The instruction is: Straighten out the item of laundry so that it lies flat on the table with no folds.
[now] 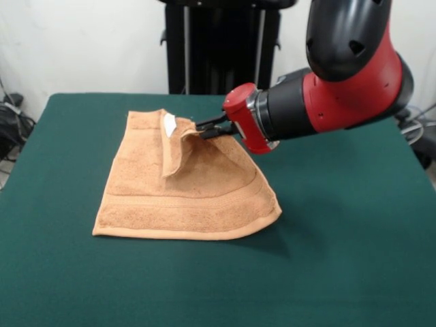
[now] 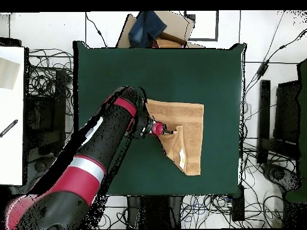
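We take this for a robotics lab. A red and black robot arm [image 1: 340,88] stands on a black pedestal [image 1: 221,44] at a table [image 2: 159,66] draped in green cloth. Tangled cables [image 2: 45,90] cover the floor around it, beside black equipment [image 2: 286,114] and a cardboard box [image 2: 171,27].

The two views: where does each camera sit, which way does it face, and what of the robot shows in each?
Front view: across the table, facing the robot; it looks at the towel; the arm comes in from the upper right, gripper shut on a folded towel corner.
Overhead view: above the table, looking straight down; the arm rises from the bottom left, gripper at the towel.
Both share towel, table, arm and gripper, turned half round.
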Tool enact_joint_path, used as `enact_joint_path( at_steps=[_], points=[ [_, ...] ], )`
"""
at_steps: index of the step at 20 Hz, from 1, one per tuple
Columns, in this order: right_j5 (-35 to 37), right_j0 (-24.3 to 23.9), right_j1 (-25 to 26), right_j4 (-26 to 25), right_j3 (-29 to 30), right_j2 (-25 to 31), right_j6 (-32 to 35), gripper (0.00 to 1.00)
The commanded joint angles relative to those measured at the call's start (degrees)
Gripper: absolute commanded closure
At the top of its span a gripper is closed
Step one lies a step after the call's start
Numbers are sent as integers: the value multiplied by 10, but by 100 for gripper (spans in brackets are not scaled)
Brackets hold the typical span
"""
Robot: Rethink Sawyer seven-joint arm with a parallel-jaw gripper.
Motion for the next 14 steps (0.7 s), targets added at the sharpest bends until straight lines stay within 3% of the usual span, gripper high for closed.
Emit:
enact_joint_path(
  at_steps=[1, 14],
  points=[
    [-16, -23, 14, 32, 34, 50, 116, 100],
    [-12, -22, 9, 33, 35, 51, 114, 100]
  ],
)
